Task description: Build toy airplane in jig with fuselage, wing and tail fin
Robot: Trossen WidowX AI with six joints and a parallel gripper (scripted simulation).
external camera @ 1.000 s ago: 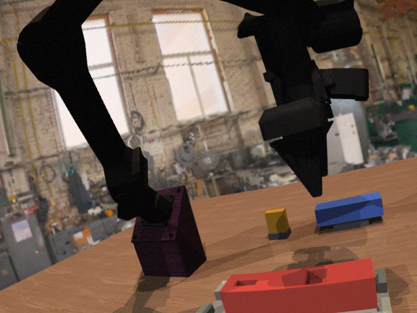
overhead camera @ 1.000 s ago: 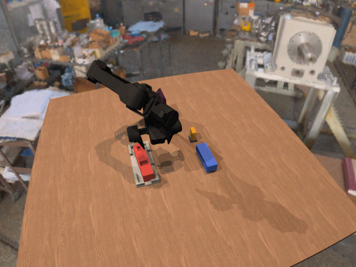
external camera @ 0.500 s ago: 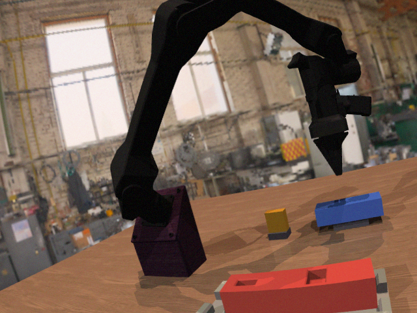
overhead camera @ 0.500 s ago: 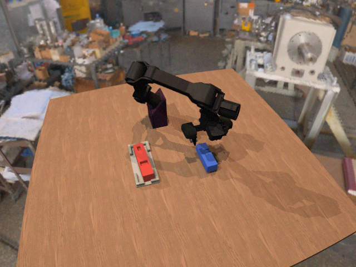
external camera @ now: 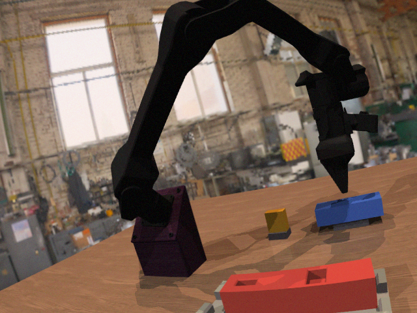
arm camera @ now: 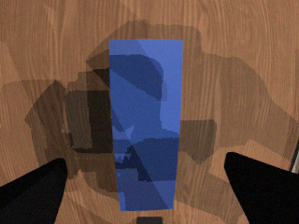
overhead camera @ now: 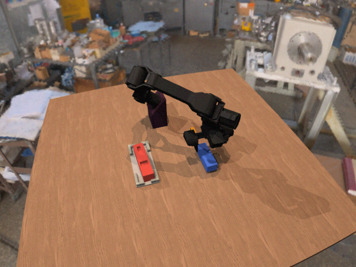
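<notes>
The red fuselage [overhead camera: 147, 169] [external camera: 300, 298] lies lengthwise in the grey jig [overhead camera: 139, 184] [external camera: 386, 300], and looks flat; its two top sockets are empty. The blue wing [overhead camera: 207, 158] [external camera: 350, 211] [arm camera: 145, 107] lies to the right in the top view, raised slightly off the table; its underside is hidden. The orange tail fin [overhead camera: 192, 130] [external camera: 277, 220] stands upright on a small dark base, partly behind the arm in the top view. My gripper [overhead camera: 206, 147] [external camera: 343, 191] [arm camera: 148, 165] is wide open and empty just above the wing, pointing down, with one finger out to each side of it.
The purple arm base [overhead camera: 158, 114] [external camera: 168, 257] stands at the back of the wooden table [overhead camera: 94, 224]. The tail fin is between that base and the wing. The jig lies on the opposite side of the tail fin from the table's right edge in the top view.
</notes>
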